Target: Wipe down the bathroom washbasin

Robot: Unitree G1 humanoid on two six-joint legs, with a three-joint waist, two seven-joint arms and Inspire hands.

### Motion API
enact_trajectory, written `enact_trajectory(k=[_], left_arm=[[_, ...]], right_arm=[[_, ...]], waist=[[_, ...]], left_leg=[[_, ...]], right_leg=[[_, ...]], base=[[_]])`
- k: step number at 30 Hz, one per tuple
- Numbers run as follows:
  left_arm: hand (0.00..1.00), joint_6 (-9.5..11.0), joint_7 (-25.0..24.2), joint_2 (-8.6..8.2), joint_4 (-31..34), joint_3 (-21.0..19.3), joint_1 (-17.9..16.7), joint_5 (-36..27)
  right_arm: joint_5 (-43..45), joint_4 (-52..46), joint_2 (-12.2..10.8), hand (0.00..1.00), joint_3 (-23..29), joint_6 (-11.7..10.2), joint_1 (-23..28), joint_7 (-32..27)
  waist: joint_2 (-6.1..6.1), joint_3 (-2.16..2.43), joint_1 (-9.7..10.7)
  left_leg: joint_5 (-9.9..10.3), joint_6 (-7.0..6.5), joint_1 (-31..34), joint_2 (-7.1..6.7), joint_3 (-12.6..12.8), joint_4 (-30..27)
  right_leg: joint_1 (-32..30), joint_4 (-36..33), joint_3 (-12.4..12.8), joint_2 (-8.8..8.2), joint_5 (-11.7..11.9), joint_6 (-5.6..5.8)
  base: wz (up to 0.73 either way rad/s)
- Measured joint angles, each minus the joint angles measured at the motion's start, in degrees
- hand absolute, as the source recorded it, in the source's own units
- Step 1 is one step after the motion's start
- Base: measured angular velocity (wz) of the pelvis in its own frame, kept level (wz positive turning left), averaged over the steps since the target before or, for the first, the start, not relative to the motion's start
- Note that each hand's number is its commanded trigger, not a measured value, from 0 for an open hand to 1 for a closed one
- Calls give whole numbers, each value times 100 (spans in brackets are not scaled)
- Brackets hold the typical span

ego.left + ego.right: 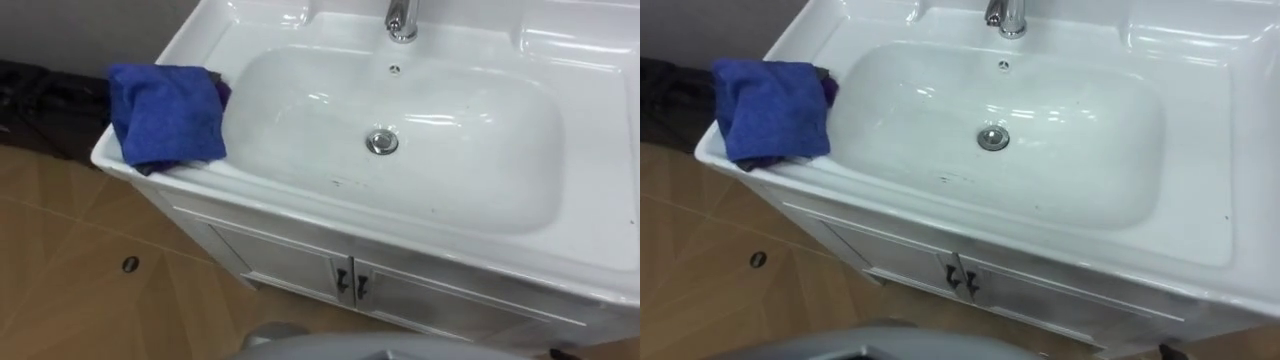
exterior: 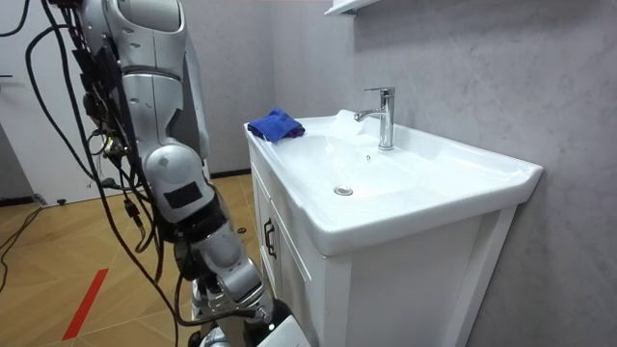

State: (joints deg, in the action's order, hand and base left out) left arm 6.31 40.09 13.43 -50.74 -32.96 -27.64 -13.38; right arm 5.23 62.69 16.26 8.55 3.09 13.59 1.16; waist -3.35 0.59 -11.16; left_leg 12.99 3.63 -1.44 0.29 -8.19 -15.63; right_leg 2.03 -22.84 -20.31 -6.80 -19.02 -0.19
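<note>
Blue cloth point(image 1: 166, 112) lies bunched at the upper left of the left eye view, on the basin's point(image 1: 300, 205) flat rim and beside the bowl. Its place on the rim fits a cloth waiting for the wipe as well as one put down after it. Small dark specks sit in the bowl below the drain point(image 1: 381, 142); the faucet point(image 1: 401, 20) stands at the top edge.

From the room view, the robot stands at the left, before the cabinet point(image 2: 405, 289). One arm hangs down along its body, and of the fingers I cannot tell if they are open or closed. The right eye view agrees.
</note>
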Motion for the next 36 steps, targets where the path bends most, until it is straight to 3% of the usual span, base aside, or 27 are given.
enact_trajectory(k=[6,12,16,23,27,32,36], left_arm=[[0,-184,-570,-121,-908,432,-9,3],[0,-508,-1375,-269,-1580,892,41,22],[0,-770,-1903,-291,-1628,1003,110,63],[0,-962,-2636,-290,-1788,1390,414,81],[0,-1163,-3024,-291,-1786,1604,704,526],[0,-1364,-3282,-289,-1777,1629,1007,804],[0,-1506,-3470,-290,-1742,1634,1188,1014]], right_arm=[[-68,213,0,0,-11,-1,-9,156],[-17,396,-19,0,-14,19,-34,506],[-20,416,-19,0,-45,59,-34,524],[-47,413,-69,0,-53,79,-52,523],[-18,412,-99,0,-52,197,-67,522],[12,355,-213,0,-51,227,-84,366],[192,221,-290,0,-52,414,-110,277]], waist=[[40,0,149],[172,-1,380],[229,-9,465],[258,-31,775],[349,-97,844],[388,-93,849],[396,-90,930]], left_leg=[[-4,-7,-108,-5,72,-7],[-8,-12,-188,-2,276,3],[-7,-12,-245,28,534,4],[-7,-12,-279,36,812,39],[-7,-12,-306,48,997,42],[-1,-19,-217,138,1147,19],[31,-67,-211,178,1356,14]], right_leg=[[92,11,26,-27,-7,6],[100,-8,151,-46,-62,30],[94,-3,302,-16,-63,31],[94,13,390,-19,-66,51],[75,21,515,0,-60,61],[-2,275,695,140,128,39],[-1,354,760,180,176,52]], base=[[-3],[-9],[-18],[-5],[-14],[-23],[-8]])
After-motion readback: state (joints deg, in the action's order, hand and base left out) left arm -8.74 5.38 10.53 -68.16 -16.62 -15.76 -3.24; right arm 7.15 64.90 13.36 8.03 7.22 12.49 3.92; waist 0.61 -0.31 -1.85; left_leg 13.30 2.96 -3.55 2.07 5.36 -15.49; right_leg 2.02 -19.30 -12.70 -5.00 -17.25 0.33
